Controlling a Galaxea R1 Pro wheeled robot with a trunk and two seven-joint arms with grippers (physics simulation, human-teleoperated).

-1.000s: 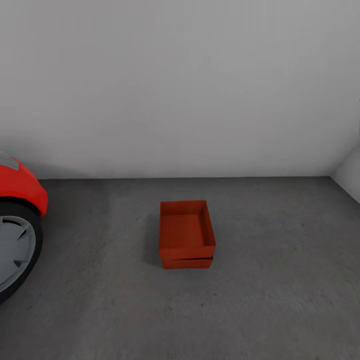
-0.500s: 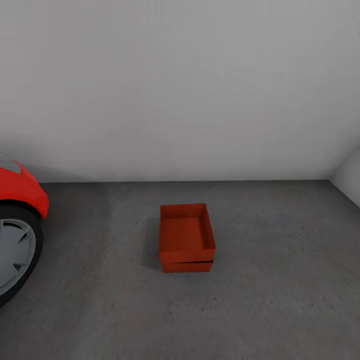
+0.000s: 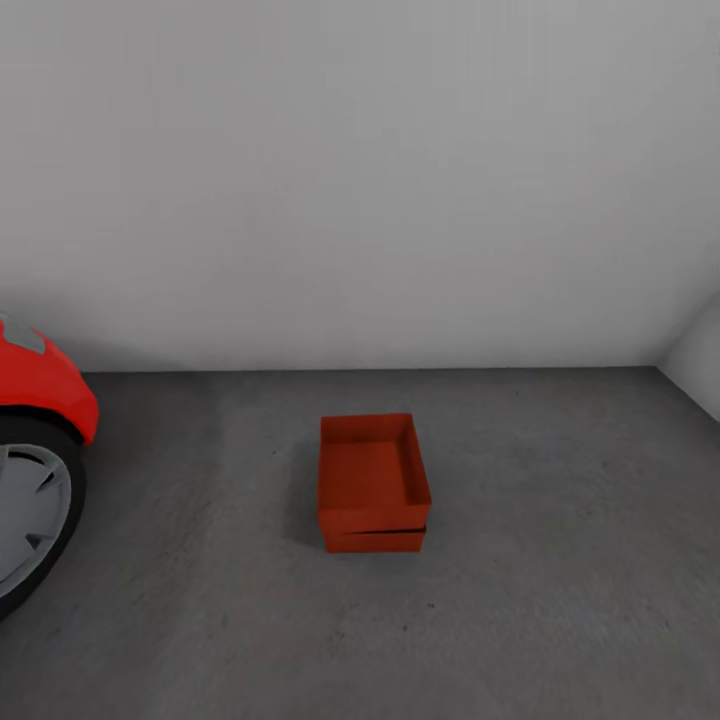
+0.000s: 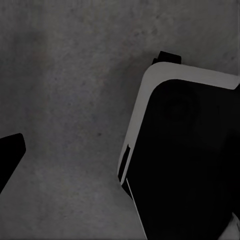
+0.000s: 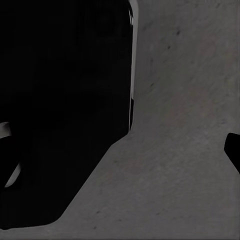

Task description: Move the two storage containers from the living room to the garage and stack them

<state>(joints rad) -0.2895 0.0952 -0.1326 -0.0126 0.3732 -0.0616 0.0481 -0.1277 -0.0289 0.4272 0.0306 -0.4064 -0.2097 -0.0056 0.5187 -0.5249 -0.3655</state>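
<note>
1. The two storage containers are stacked: upper container (image 3: 372, 470) sits on lower container (image 3: 375, 541), slightly offset.
2. The stack rests on the dark grey garage floor (image 3: 560, 580), near the light grey wall (image 3: 360, 180).
3. A red car (image 3: 40, 385) with its wheel (image 3: 25, 510) stands well apart from the stack.
4. Both wrist views face the floor; a dark fingertip (image 4: 10, 155) shows at the left wrist view's edge. Whether either tool is open or closed cannot be determined.

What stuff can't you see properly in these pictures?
- Lower storage container: head view, the upper storage container covers its inside.
- Red car: head view, cut by the picture's left edge.
- Gripper fingers: wrist views, cut by the edges; open or shut is unclear.
</note>
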